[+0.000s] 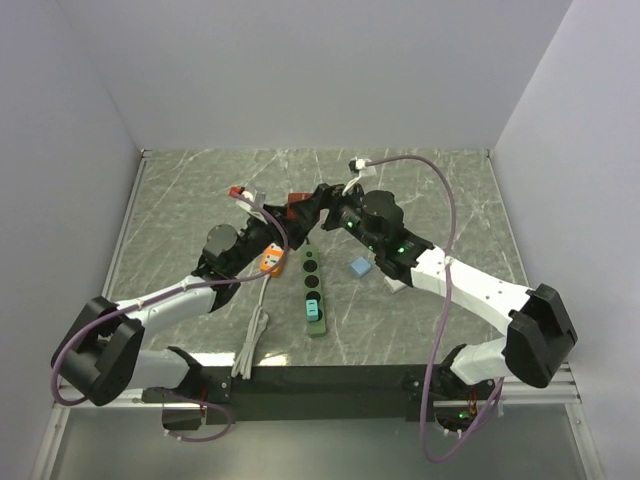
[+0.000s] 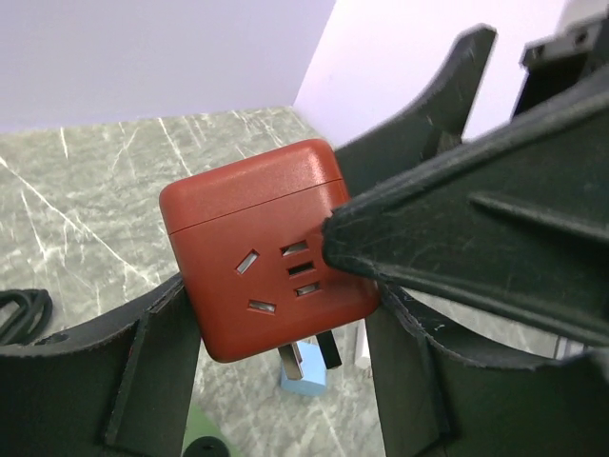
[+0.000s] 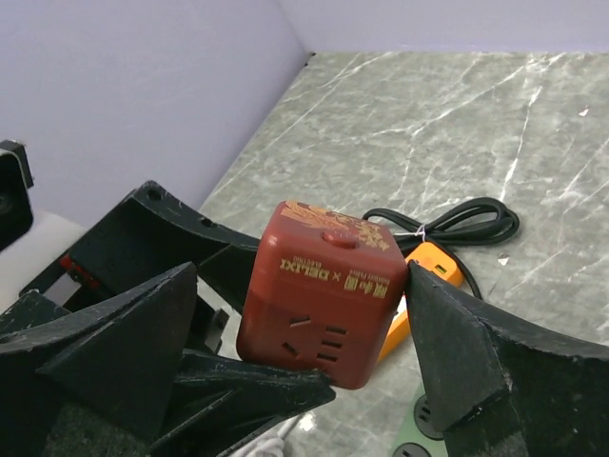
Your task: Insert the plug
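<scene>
Here, a red cube-shaped plug.

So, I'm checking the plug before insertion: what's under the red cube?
Metal prongs stick out of the underside of the red cube. Below them, a light-blue object rests on the table. The rest of the underside faces away from the camera and is hidden.

Grey-green marble tabletop w/ white veins; plain white walls, 3 sides.
</scene>
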